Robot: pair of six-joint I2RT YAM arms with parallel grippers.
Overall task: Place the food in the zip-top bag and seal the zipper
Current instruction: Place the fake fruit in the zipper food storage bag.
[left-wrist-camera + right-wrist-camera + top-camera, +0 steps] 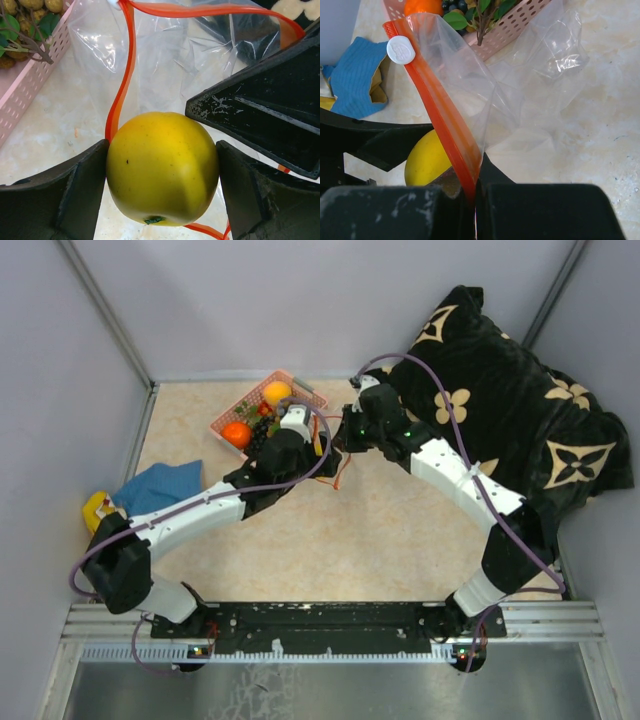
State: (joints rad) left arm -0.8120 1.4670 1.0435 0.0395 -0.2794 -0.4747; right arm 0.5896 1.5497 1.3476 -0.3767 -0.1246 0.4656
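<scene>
Left gripper (161, 172) clamps a smooth yellow fruit (162, 150) before the clear bag (165, 55).

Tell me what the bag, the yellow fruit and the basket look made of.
Bag: thin clear plastic film, glossy and creased. Yellow fruit: probably moulded plastic or foam; smooth skin, soft sheen. Basket: pink rigid plastic, judging by its perforated moulded wall.

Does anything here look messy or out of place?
Nothing is spilled. The oddest thing is a big black cushion slumped in the far right corner, and a blue cloth lies crumpled at the left edge.
</scene>
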